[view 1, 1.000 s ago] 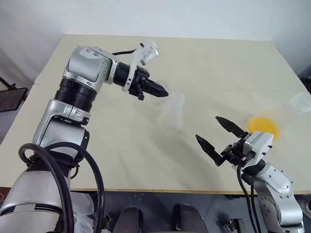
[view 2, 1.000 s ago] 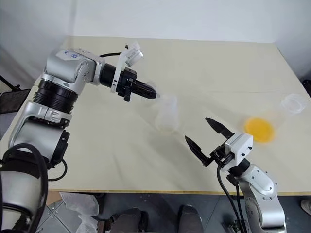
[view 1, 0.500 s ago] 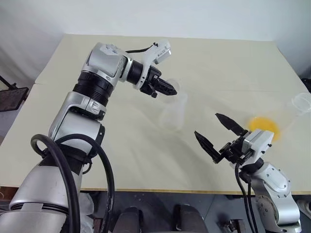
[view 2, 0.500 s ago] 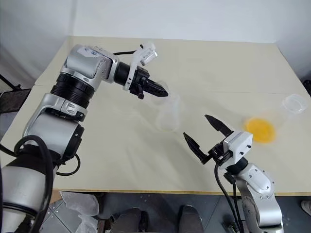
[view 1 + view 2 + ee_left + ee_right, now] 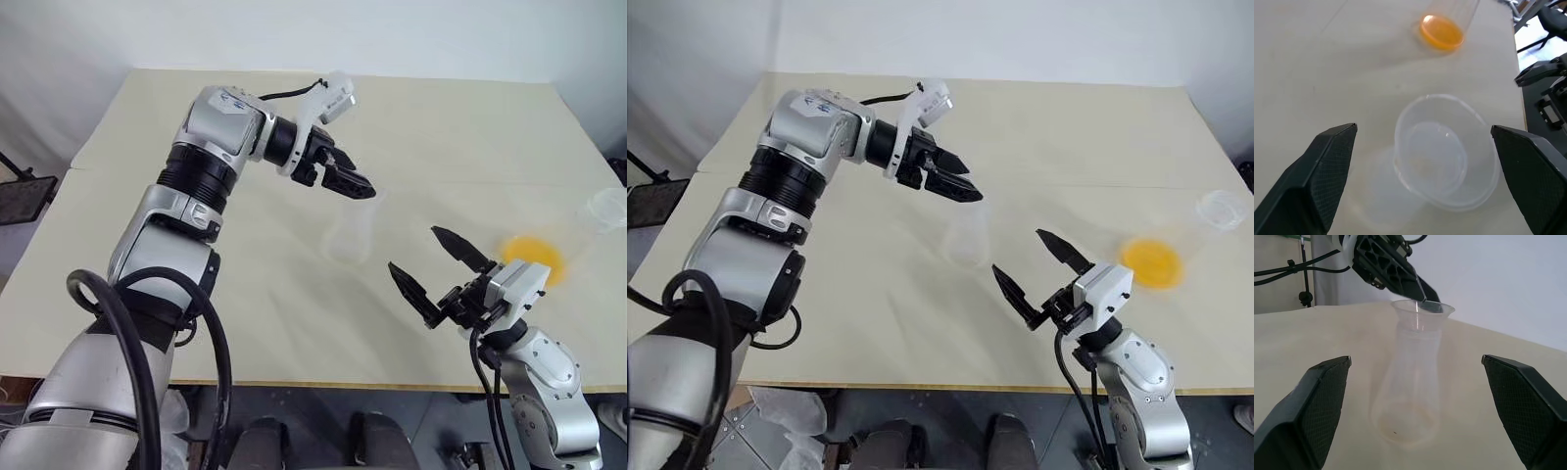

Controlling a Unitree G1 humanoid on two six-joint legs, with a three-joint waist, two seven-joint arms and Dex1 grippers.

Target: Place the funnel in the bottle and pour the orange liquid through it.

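I've got the small clear plastic funnel (image 5: 1422, 308) seated upright in the clear conical bottle (image 5: 1411, 382); my left gripper (image 5: 351, 180) hangs spread just above it. Orange liquid (image 5: 534, 257) lies to the bottle's right, nearer my wide-open, empty right gripper (image 5: 436, 266).

— What carries everything here?
— A pale beige desk (image 5: 460, 117), set against a white wall (image 5: 294, 34).
— And what else is there?
— A large clear flask (image 5: 1219, 209) near the desk's right edge. Crumpled clear plastic (image 5: 789, 411) shows below its front edge, toward the left corner.
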